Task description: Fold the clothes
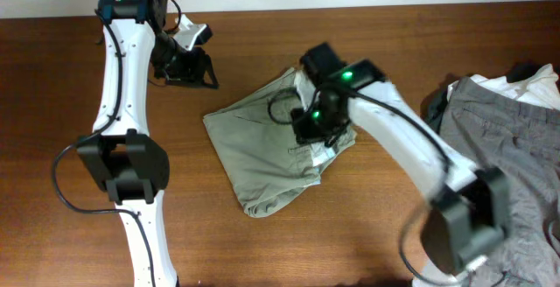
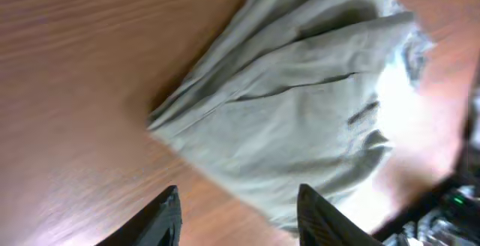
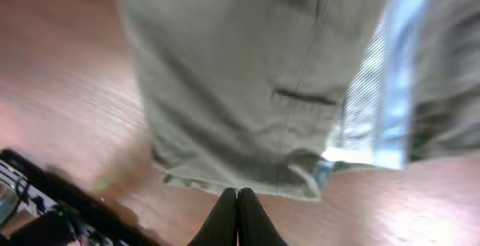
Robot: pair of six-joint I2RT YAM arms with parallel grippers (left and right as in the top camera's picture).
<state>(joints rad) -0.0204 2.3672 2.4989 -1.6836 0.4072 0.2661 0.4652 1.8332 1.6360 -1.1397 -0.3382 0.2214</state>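
The khaki-beige shorts [image 1: 262,147] lie crumpled and partly folded in the middle of the brown table. A pale inner lining shows at their right side [image 3: 382,88]. My right gripper [image 1: 313,121] hovers over the shorts' right part. In the right wrist view its fingers [image 3: 238,195] are shut, with the tips right at the hem of the shorts [image 3: 240,88]; I see no cloth between them. My left gripper [image 1: 185,66] is open and empty, above bare table to the upper left of the shorts. The left wrist view shows its fingers [image 2: 240,208] apart, just short of the shorts [image 2: 300,103].
A pile of other garments lies at the right edge: grey trousers [image 1: 507,147], a white piece [image 1: 534,86] and a dark piece [image 1: 435,108]. Bare wooden table [image 1: 262,243] lies in front of the shorts. The table's far edge meets a white wall.
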